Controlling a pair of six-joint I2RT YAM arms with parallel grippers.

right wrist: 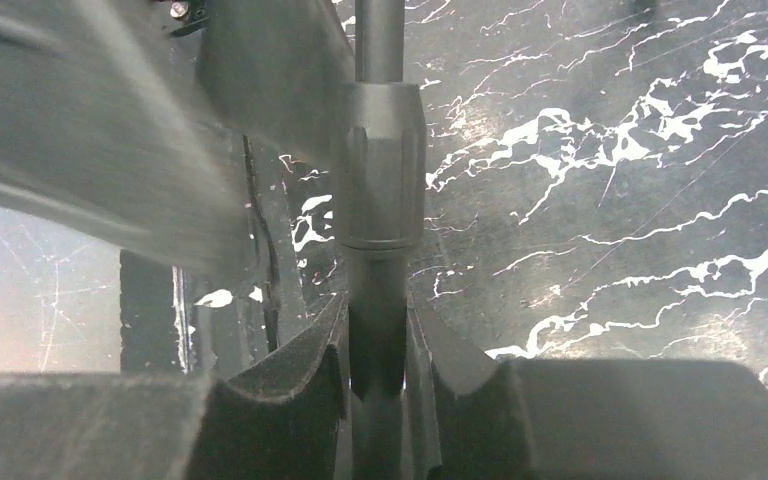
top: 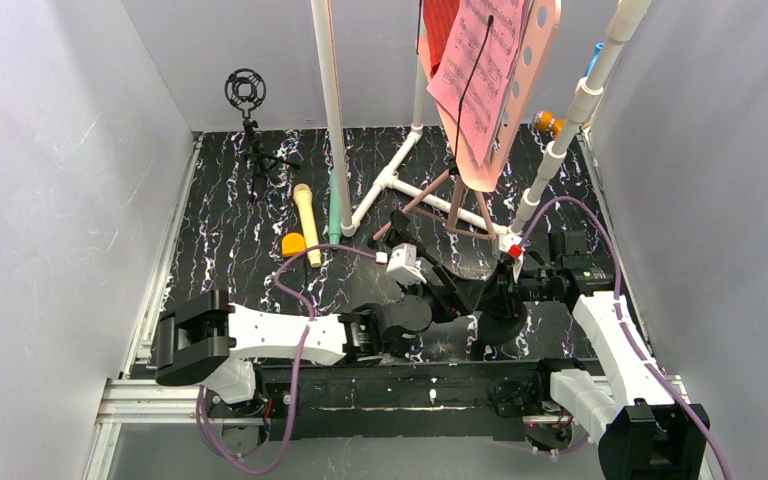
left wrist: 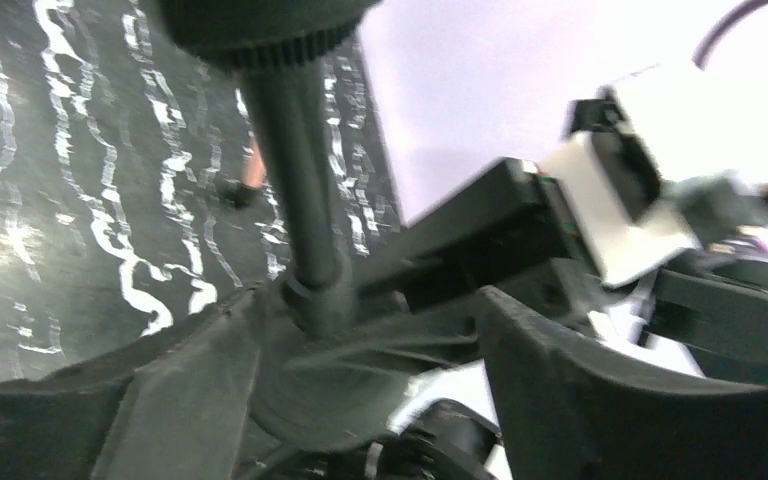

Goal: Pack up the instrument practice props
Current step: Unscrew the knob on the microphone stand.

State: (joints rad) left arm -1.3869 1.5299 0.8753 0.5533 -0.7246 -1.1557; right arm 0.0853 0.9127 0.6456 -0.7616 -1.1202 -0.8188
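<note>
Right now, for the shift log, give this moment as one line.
right gripper: shut on black pole | left gripper: open around same pole | yellow microphone: lying on table

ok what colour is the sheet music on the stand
The sheet music is pink with black notes; clearest in the top external view.

The pink hole-punched music stand (top: 538, 50) stands on tripod legs toward the back right corner, its desk tilted. Pink sheet music (top: 480, 75) lies on its desk, with a red folder (top: 438, 25) at the left edge. The yellow microphone (top: 307, 222) and the mint-green microphone (top: 334, 210) lie side by side left of centre. A black pole (right wrist: 380, 170), perhaps a microphone stand, is near the front edge.
</note>
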